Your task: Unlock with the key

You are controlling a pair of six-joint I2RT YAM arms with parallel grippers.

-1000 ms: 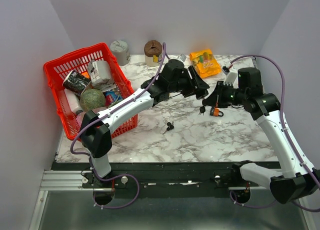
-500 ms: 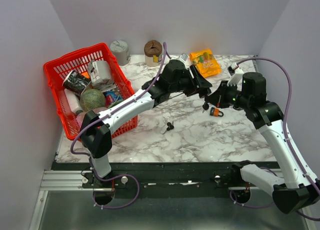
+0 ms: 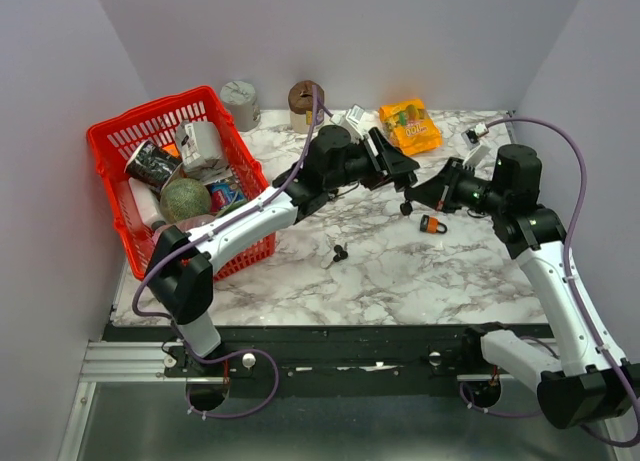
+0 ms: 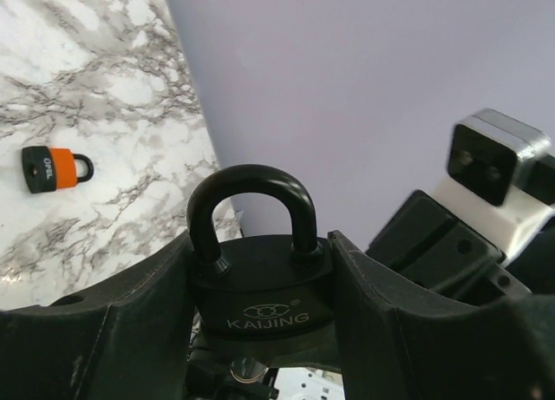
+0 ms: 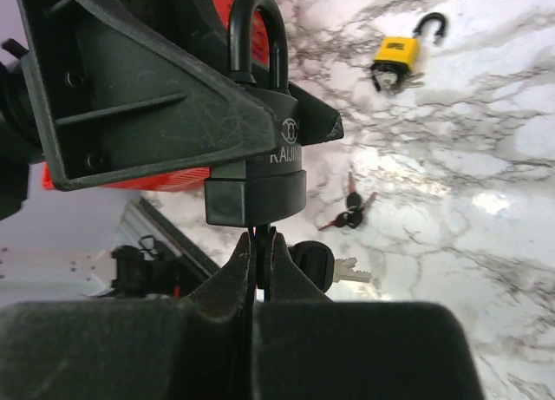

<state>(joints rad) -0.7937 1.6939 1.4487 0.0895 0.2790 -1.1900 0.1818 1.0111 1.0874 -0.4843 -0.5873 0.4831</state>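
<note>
**Key in line with the lock, twist to come**

The black padlock (image 5: 260,170) hangs in the air above the marble counter (image 3: 400,271), between the 2 arms. The left gripper (image 3: 393,167) has its jaws clamped on the lock body's 2 sides, and the shackle (image 4: 251,187) is seated at both legs. The right gripper (image 5: 257,254) meets the lock from its base end, opposite the shackle. Its jaws are pinched together on what looks like the key (image 5: 257,235), whose thin blade runs up into the base, while a second key (image 5: 334,265) dangles beside them. How deep the blade sits cannot be told. The lock's long axis, shackle to base, lies in line with the right jaws, so the coming move is likely a right wrist roll about that axis while the left arm braces the body.
</note>
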